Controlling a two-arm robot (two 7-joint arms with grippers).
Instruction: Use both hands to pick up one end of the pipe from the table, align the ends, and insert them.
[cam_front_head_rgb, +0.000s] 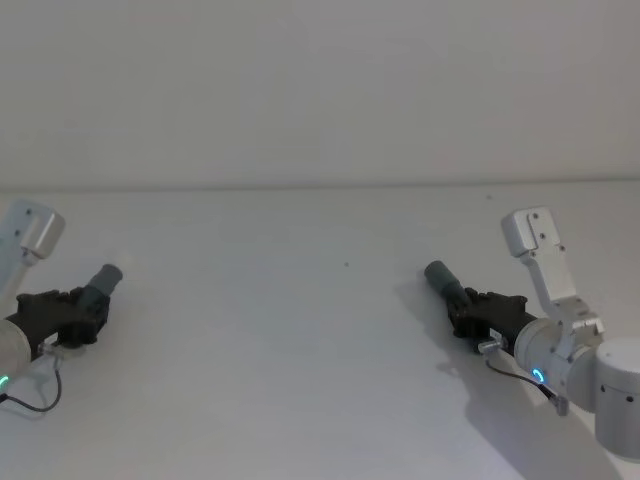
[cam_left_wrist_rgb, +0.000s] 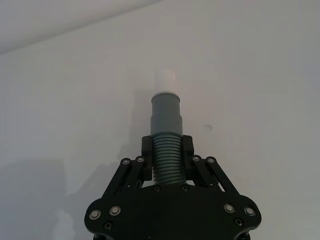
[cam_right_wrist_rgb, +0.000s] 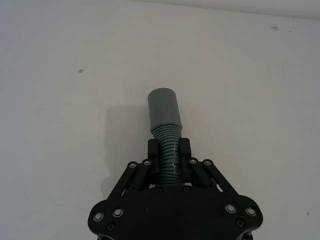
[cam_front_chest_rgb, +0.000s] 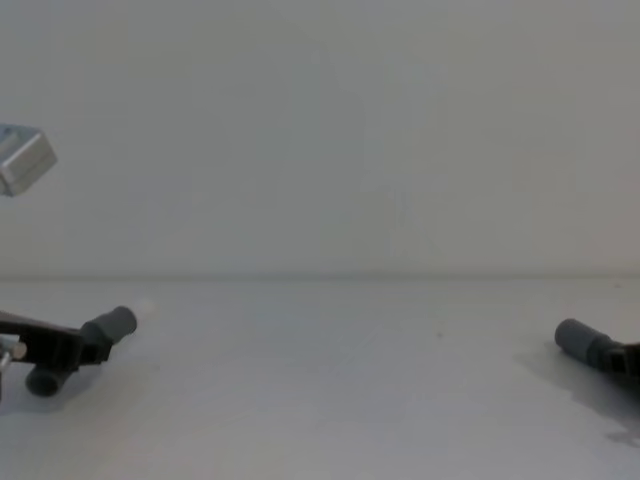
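Observation:
My left gripper (cam_front_head_rgb: 78, 308) is at the left of the table (cam_front_head_rgb: 300, 350), shut on the corrugated part of the pipe just behind one end. That end is a grey cuff (cam_left_wrist_rgb: 166, 112) with a narrower white tip (cam_left_wrist_rgb: 168, 80), and it points up and to the right (cam_front_chest_rgb: 113, 324). My right gripper (cam_front_head_rgb: 478, 310) is far off at the right, shut on the pipe behind the other end. This end is a plain wider grey sleeve (cam_right_wrist_rgb: 164, 110), and it points up and to the left (cam_front_chest_rgb: 575, 338). A wide gap separates the two ends. The rest of the pipe is hidden behind the grippers, except for a bit that sticks out below the left one.
A thin dark cable (cam_front_head_rgb: 40, 395) loops under the left wrist. The pale wall (cam_front_head_rgb: 320, 90) rises behind the table's far edge. Bare white table surface lies between the two grippers.

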